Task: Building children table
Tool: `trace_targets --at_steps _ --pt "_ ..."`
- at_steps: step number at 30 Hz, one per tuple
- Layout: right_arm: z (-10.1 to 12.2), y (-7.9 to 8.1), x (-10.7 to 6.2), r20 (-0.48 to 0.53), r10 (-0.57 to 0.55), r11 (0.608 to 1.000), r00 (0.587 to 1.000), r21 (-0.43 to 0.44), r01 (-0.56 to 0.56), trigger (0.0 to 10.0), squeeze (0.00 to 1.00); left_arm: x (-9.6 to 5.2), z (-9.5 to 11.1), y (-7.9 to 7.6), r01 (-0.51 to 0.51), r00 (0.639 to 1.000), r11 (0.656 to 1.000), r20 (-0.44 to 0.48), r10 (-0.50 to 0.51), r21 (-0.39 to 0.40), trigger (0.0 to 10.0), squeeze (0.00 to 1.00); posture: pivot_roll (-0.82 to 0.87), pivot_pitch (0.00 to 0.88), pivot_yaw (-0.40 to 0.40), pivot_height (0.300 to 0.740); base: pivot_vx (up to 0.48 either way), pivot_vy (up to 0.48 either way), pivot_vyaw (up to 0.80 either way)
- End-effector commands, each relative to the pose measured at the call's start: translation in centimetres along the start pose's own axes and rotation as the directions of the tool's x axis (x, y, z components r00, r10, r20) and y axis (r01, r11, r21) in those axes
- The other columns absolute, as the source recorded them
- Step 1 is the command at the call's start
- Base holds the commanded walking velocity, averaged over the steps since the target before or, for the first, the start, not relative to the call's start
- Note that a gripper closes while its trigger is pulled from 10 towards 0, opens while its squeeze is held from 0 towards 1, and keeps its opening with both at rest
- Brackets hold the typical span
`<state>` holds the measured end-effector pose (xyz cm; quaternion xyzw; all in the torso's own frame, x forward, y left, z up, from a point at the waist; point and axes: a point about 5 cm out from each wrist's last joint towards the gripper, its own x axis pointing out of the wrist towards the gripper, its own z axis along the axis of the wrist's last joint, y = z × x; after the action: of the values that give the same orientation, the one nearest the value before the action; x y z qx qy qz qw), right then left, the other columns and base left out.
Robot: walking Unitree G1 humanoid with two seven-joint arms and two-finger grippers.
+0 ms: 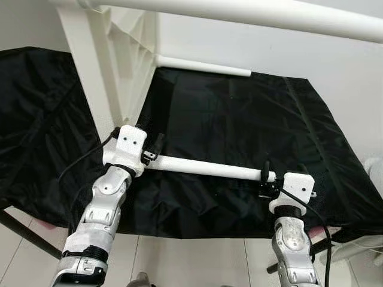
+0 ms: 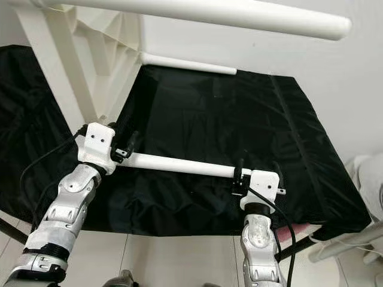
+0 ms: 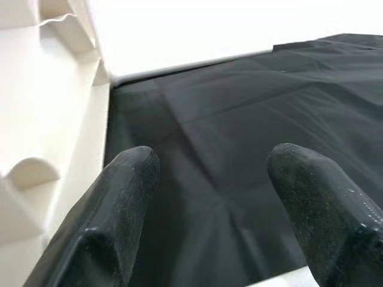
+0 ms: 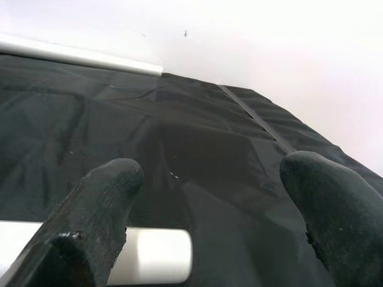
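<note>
A white plastic children's table (image 1: 119, 54) stands on its side on a black cloth (image 1: 239, 113), its ribbed underside (image 3: 48, 119) facing right. One white tube leg (image 1: 251, 12) sticks out at the top and another leg (image 1: 203, 66) lies at the back. A third white leg (image 1: 209, 168) runs level between my two grippers. My left gripper (image 1: 151, 139) is open at that leg's left end, close to the table's lower corner. My right gripper (image 1: 281, 174) is open around the leg's free end (image 4: 155, 257), which lies beside one finger (image 4: 96, 221). The leg's left end is hidden behind my left wrist.
The black cloth covers a raised surface whose front edge (image 1: 197, 230) is just below my wrists. A white wall (image 1: 335, 66) rises behind it. Pale tiled floor (image 1: 191, 263) lies below, with white objects (image 1: 374, 173) at the far right.
</note>
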<state>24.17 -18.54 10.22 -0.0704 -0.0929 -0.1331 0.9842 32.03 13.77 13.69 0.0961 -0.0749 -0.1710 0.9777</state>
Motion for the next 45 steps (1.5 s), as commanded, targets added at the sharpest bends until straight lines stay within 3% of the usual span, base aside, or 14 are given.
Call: trace_targets --at_steps 1,17,18,21,22,23,24,28,29,35,36,37,39,45 --pt "-0.2 -0.1 0.1 -0.007 -0.005 1.000 1.000 0.004 0.005 10.0 0.00 -0.2 0.2 -0.1 0.013 1.000 0.999 0.015 -0.013 0.031 10.0 0.00 0.10 0.025 -0.051 0.740 0.000 0.000 0.00" --pt "-0.5 -0.8 0.1 -0.053 -0.021 0.998 0.998 0.054 0.024 10.0 0.00 -0.7 0.4 -0.7 0.074 0.996 0.996 0.045 -0.077 0.052 10.0 0.00 0.10 0.024 -0.038 0.740 0.000 0.000 0.00" --pt "-0.4 -1.1 -0.1 -0.046 -0.039 0.998 0.998 0.054 0.042 10.0 0.89 -0.8 0.5 -0.7 0.075 0.996 0.996 0.046 -0.077 0.042 10.0 0.00 0.10 0.023 -0.035 0.740 0.000 0.000 0.00" --pt "-0.4 -1.2 -0.1 -0.047 -0.044 0.997 0.998 0.055 0.047 10.0 0.89 -0.8 0.5 -0.7 0.075 0.996 0.996 0.046 -0.076 0.040 10.0 0.00 0.10 0.023 -0.035 0.740 0.000 0.000 0.00" --pt "-0.3 -1.2 -0.1 -0.035 -0.034 0.998 0.999 0.049 0.036 10.0 1.00 -0.8 0.5 -0.7 0.084 0.995 0.996 0.044 -0.085 0.029 10.0 0.00 0.09 0.022 -0.008 0.740 0.000 0.000 0.00" --pt "0.0 -1.1 -0.1 -0.017 -0.012 0.998 1.000 0.065 0.013 10.0 1.00 -0.8 0.6 -0.8 0.108 0.993 0.994 0.040 -0.108 0.007 10.0 0.00 0.09 0.022 -0.008 0.740 0.000 0.000 0.00" --pt "0.2 -1.1 0.0 -0.003 -0.006 0.998 1.000 0.068 0.007 10.0 1.00 -0.8 0.6 -1.0 0.136 0.990 0.991 0.044 -0.136 -0.009 10.0 0.87 0.08 0.021 0.008 0.740 0.000 0.000 0.00" --pt "0.4 -1.1 0.1 0.007 -0.005 0.997 1.000 0.071 0.004 10.0 1.00 -0.8 0.7 -1.3 0.167 0.985 0.986 0.051 -0.165 -0.024 10.0 0.87 0.08 0.021 0.008 0.740 0.000 0.000 0.00" --pt "0.6 -1.0 0.2 0.020 0.009 0.997 1.000 0.078 -0.010 10.0 1.00 -0.8 0.8 -1.3 0.179 0.982 0.984 0.059 -0.178 -0.020 10.0 1.00 0.07 0.016 0.033 0.740 0.000 0.000 0.00" --pt "1.0 -0.6 0.3 0.043 0.032 0.998 0.999 0.045 -0.033 10.0 1.00 -0.5 0.7 -1.2 0.172 0.984 0.984 0.048 -0.174 0.042 10.0 1.00 0.05 0.010 0.061 0.740 0.000 0.000 0.00" --pt "0.9 -0.3 0.3 0.050 0.037 0.999 0.998 0.028 -0.039 10.0 0.60 -0.4 0.5 -1.3 0.167 0.985 0.985 0.044 -0.169 0.038 10.0 0.00 0.05 0.008 0.064 0.740 0.000 0.000 0.00" --pt "0.8 0.0 0.3 0.053 0.042 0.999 0.998 0.006 -0.042 10.0 0.00 -0.3 0.3 -1.3 0.158 0.986 0.987 0.043 -0.158 0.002 10.0 0.00 0.04 0.004 0.065 0.740 0.000 0.000 0.00" --pt "0.7 0.2 0.3 0.054 0.046 0.999 0.997 -0.007 -0.045 10.0 0.00 -0.2 0.1 -1.4 0.154 0.987 0.988 0.042 -0.153 -0.027 10.0 0.00 0.04 0.004 0.065 0.740 0.000 0.000 0.00" --pt "0.0 1.1 -0.3 0.015 0.028 0.996 1.000 0.081 -0.029 10.0 0.00 0.1 -1.0 -2.2 0.102 0.994 0.992 0.044 -0.099 -0.077 10.0 0.00 0.03 0.000 0.007 0.740 0.000 0.000 0.00"
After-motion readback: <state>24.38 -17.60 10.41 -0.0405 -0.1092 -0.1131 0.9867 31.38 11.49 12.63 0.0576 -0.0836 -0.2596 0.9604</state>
